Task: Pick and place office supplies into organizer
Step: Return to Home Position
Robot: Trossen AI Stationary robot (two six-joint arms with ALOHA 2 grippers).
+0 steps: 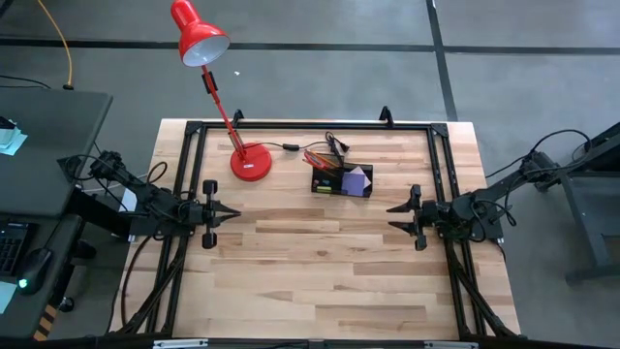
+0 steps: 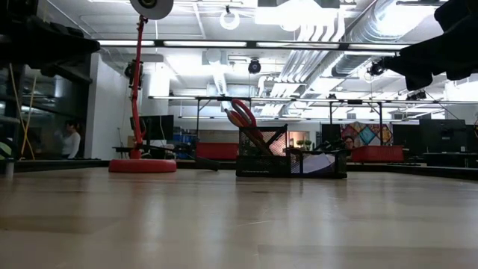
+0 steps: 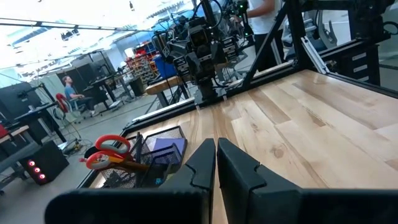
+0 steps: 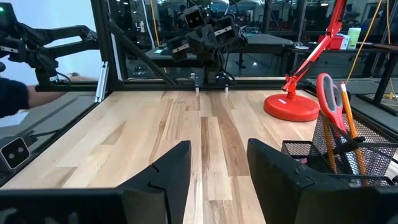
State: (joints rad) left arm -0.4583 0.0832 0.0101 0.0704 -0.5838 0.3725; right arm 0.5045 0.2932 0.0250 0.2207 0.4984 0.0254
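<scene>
On the pale wood-plank surface point(image 1: 320, 281) both arms sit at opposite edges, probably parked with the supplies stowed. The left tool point(image 1: 231, 212) is pinched nearly closed and empty. The right tool point(image 1: 394, 217) is partly open, also empty. Farther back, the black mesh organizer point(image 2: 258, 161) props red-handled scissors point(image 2: 240, 113) and pencils point(image 4: 346, 115) upright (purple pad point(image 1: 356, 180) leaning), near the glossy red lamp point(image 1: 250, 162).

The black mesh organizer point(image 1: 313, 181) stands upright just above the middle of the high view. Red-handled scissors point(image 1: 316, 158) and orange pencils point(image 4: 346, 109) lean handles-up in its left compartment. A purple pad point(image 1: 356, 180) sits in the right one.
</scene>
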